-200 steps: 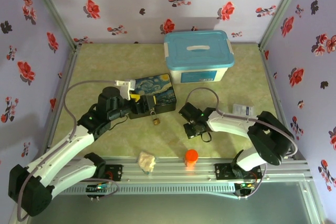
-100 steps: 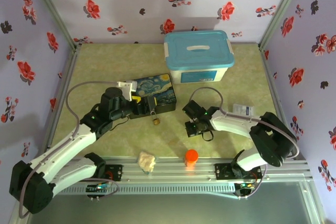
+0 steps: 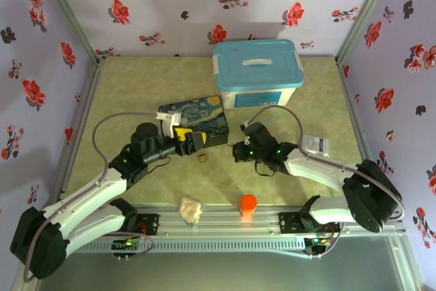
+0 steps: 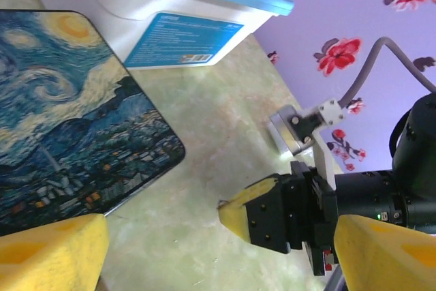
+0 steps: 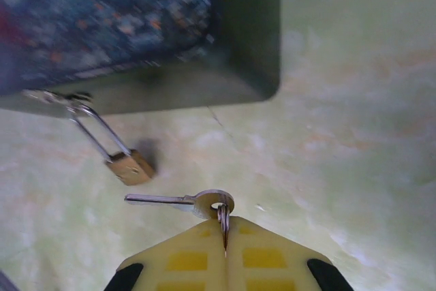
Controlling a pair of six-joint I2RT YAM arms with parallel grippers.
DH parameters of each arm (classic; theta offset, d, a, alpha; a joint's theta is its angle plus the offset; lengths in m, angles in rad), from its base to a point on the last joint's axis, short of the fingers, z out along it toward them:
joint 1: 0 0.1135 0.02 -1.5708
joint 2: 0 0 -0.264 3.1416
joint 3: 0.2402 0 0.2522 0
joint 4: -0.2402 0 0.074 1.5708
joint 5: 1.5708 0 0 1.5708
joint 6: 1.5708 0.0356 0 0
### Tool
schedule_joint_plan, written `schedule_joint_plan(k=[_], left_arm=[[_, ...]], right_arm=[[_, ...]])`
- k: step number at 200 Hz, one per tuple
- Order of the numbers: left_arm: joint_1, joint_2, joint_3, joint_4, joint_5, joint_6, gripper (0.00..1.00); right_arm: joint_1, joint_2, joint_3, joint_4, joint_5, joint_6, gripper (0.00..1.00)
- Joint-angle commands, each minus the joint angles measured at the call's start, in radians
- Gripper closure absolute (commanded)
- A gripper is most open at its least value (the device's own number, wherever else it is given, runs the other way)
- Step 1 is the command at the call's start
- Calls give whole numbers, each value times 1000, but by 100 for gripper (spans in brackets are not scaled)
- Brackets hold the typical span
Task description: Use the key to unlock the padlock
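FREE: bare desk (image 3: pixel 129 93) left of painted box (image 3: pixel 204 117) | NARROW: padlock (image 3: pixel 202 159) lies between left tool (image 3: pixel 197 140) and right tool (image 3: pixel 236 152) | BLOCKED: lidded bin (image 3: pixel 256 73) behind box; orange cap (image 3: pixel 248 202), crumpled wad (image 3: pixel 191 209) near front edge

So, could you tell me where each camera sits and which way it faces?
Top external: above and behind, looking down at the table; left arm, right arm.
Left wrist: low, facing the painted box and right gripper; left gripper's fingers below.
Right wrist: looks down on the padlock; right gripper holds the key.
Shared: both wrist views show the painted box.
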Motion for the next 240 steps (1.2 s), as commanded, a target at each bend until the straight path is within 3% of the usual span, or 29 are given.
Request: schedule_joint_plan(k=[1, 58, 94, 140, 197, 240], left_arm=[[-21, 47, 17, 79, 31, -3, 24], [-67, 168, 71, 154, 55, -19, 32], [-110, 234, 116, 176, 27, 14, 40], [-203, 257, 149, 150, -62, 119, 41], [-204, 296, 191, 71, -151, 136, 55], [-206, 307, 191, 89, -133, 150, 56]], right_arm=[[-7, -48, 2, 74, -23, 46, 100], [1, -157, -48, 184, -99, 92, 100], [10, -195, -68, 210, -103, 112, 100], [10, -208, -90, 231, -98, 140, 100], [11, -216, -141, 338, -128, 169, 100], [10, -227, -156, 364, -120, 183, 100]])
